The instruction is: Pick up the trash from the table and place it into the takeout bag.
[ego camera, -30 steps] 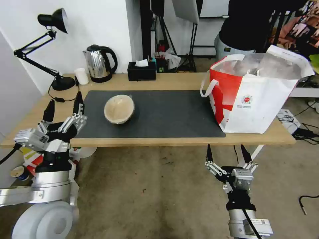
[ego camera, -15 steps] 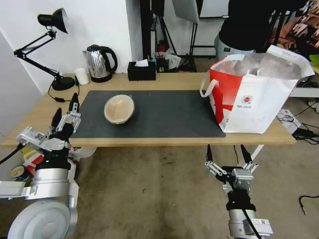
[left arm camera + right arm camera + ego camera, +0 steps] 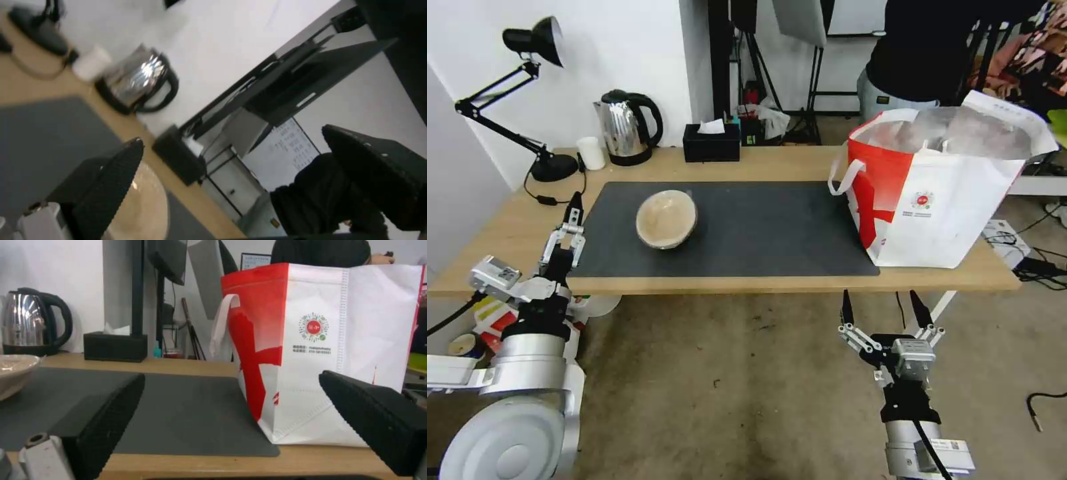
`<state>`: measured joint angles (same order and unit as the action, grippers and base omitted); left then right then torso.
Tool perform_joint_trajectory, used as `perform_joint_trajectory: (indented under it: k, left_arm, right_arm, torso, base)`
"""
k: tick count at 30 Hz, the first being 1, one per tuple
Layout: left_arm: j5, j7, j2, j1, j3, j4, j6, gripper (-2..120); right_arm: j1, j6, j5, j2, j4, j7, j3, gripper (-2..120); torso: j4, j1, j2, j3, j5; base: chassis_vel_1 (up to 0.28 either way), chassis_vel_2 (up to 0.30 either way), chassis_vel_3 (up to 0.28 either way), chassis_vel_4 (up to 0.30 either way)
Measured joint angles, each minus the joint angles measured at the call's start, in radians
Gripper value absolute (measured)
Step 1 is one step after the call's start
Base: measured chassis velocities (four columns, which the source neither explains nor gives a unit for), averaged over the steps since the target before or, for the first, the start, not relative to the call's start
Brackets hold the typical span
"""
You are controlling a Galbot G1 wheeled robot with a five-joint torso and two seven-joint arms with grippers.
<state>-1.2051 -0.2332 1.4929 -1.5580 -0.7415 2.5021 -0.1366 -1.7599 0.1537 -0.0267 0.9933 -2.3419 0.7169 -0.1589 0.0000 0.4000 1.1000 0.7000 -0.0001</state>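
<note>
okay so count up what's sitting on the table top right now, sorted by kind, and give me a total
Bowls: 1, tan paper bowl
Bags: 1, takeout bag
Kettles: 1, kettle
Cups: 1, white cup
Tissue boxes: 1, black tissue box
Lamps: 1, desk lamp
Mats: 1, grey mat
Total: 7

I've got the tan paper bowl [image 3: 666, 219] sitting upright on the dark grey mat [image 3: 760, 227], left of centre on the bench [image 3: 787, 163]. Well apart at the right end stands the takeout bag [image 3: 940, 187], mouth open, foil lining showing.
</note>
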Motion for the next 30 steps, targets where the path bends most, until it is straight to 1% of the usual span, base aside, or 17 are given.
perform_joint_trajectory:
  k: [2, 4, 7, 8, 12, 13, 15, 16, 19, 20, 24, 25, 27, 30]
  left_arm:
    - [-0.052, -0.033, -0.002, 0.004, -0.003, 0.0, -0.021, 100]
    - [-0.07, -0.044, -0.002, 0.006, -0.003, 0.0, -0.028, 100]
    - [-0.17, -0.108, -0.005, 0.015, -0.009, 0.0, -0.069, 100]
    - [-0.17, -0.108, -0.005, 0.015, -0.009, 0.0, -0.069, 100]
    - [-0.314, -0.2, -0.01, 0.027, -0.016, -0.001, -0.126, 100]
    - [-0.314, -0.2, -0.01, 0.027, -0.016, -0.001, -0.126, 100]
    - [-0.374, -0.238, -0.012, 0.032, -0.019, -0.001, -0.151, 100]
    - [-0.374, -0.238, -0.012, 0.032, -0.019, -0.001, -0.151, 100]
    - [-0.474, -0.301, -0.015, 0.041, -0.024, -0.001, -0.191, 100]
    - [-0.474, -0.301, -0.015, 0.041, -0.024, -0.001, -0.191, 100]
    - [-0.6, -0.381, -0.019, 0.051, -0.03, -0.001, -0.242, 100]
    - [-0.6, -0.381, -0.019, 0.051, -0.03, -0.001, -0.242, 100]
    - [-0.639, -0.406, -0.02, 0.055, -0.032, -0.002, -0.258, 100]
    - [-0.648, -0.412, -0.02, 0.056, -0.032, -0.002, -0.261, 100]
  right_arm:
    - [0.0, 0.0, 0.0, 0.0, 0.0, 0.0, 0.0, 100]
    - [0.0, 0.0, 0.0, 0.0, 0.0, 0.0, 0.0, 100]
    - [0.0, 0.0, 0.0, 0.0, 0.0, 0.0, 0.0, 100]
    - [0.0, 0.0, 0.0, 0.0, 0.0, 0.0, 0.0, 100]
    - [0.0, 0.0, 0.0, 0.0, 0.0, 0.0, 0.0, 100]
    - [0.0, 0.0, 0.0, 0.0, 0.0, 0.0, 0.0, 100]
    - [0.0, 0.0, 0.0, 0.0, 0.0, 0.0, 0.0, 100]
    - [0.0, 0.0, 0.0, 0.0, 0.0, 0.0, 0.0, 100]
    - [0.0, 0.0, 0.0, 0.0, 0.0, 0.0, 0.0, 100]
    - [0.0, 0.0, 0.0, 0.0, 0.0, 0.0, 0.0, 100]
    - [0.0, 0.0, 0.0, 0.0, 0.0, 0.0, 0.0, 100]
    - [0.0, 0.0, 0.0, 0.0, 0.0, 0.0, 0.0, 100]
    - [0.0, 0.0, 0.0, 0.0, 0.0, 0.0, 0.0, 100]
    - [0.0, 0.0, 0.0, 0.0, 0.0, 0.0, 0.0, 100]
  torso:
    - [0.0, 0.0, 0.0, 0.0, 0.0]
    - [0.0, 0.0, 0.0, 0.0, 0.0]
    - [0.0, 0.0, 0.0, 0.0, 0.0]
    - [0.0, 0.0, 0.0, 0.0, 0.0]
    - [0.0, 0.0, 0.0, 0.0, 0.0]
    - [0.0, 0.0, 0.0, 0.0, 0.0]
    - [0.0, 0.0, 0.0, 0.0, 0.0]
    - [0.0, 0.0, 0.0, 0.0, 0.0]
    - [0.0, 0.0, 0.0, 0.0, 0.0]
    - [0.0, 0.0, 0.0, 0.0, 0.0]
    - [0.0, 0.0, 0.0, 0.0, 0.0]
    - [0.0, 0.0, 0.0, 0.0, 0.0]
    - [0.0, 0.0, 0.0, 0.0, 0.0]
    - [0.0, 0.0, 0.0, 0.0, 0.0001]
  base:
    - [0.0, 0.0, 0.0, 0.0]
    - [0.0, 0.0, 0.0, 0.0]
    - [0.0, 0.0, 0.0, 0.0]
    - [0.0, 0.0, 0.0, 0.0]
    - [0.0, 0.0, 0.0, 0.0]
    - [0.0, 0.0, 0.0, 0.0]
    - [0.0, 0.0, 0.0, 0.0]
    - [0.0, 0.0, 0.0, 0.0]
    - [0.0, 0.0, 0.0, 0.0]
    - [0.0, 0.0, 0.0, 0.0]
    - [0.0, 0.0, 0.0, 0.0]
    - [0.0, 0.0, 0.0, 0.0]
    - [0.0, 0.0, 0.0, 0.0]
    - [0.0, 0.0, 0.0, 0.0]
